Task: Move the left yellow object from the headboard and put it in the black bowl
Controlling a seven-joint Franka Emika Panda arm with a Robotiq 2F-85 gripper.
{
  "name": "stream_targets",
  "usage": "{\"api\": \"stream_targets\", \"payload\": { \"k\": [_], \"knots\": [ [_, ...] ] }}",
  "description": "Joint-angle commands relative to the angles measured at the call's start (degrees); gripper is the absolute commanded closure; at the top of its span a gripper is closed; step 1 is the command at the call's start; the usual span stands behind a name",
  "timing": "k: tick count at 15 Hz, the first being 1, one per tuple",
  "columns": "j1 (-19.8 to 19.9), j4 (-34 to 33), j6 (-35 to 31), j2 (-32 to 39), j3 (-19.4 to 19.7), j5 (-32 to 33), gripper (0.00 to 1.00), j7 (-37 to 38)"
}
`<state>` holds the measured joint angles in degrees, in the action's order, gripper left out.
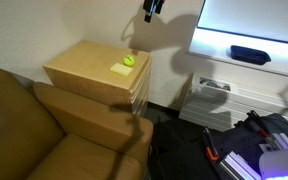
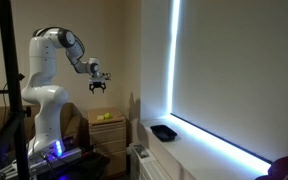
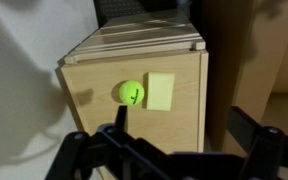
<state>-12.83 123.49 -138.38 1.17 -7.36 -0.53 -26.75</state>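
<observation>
Yellow pad: flat on headboard, beside ball.
Gripper: fingers spread overhead, likely for pinching.
Black bowl: well apart.

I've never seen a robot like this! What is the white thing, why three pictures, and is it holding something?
The white thing is a robot arm with jaws at its end. Two pictures come from cameras in the room; the third camera rides on the wrist, looking down. Below is a wooden headboard with a flat yellow piece and a ball on top. A black bowl sits on a white ledge. The jaws are open and hold nothing.
</observation>
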Motion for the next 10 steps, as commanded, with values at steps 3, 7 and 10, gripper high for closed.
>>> {"api": "stream_targets", "payload": {
  "k": [3,7,10],
  "knots": [
    [1.28,-3.19,-6.54,12.37,-5.05,-24.33,0.00,-21.84],
    [2.24,-14.31,0.18,26.57,-8.82,-21.94,0.00,-25.55],
    [0.01,-24.32,6.07,36.39,-6.42,-9.79,0.00,-18.95]
  ]
}}
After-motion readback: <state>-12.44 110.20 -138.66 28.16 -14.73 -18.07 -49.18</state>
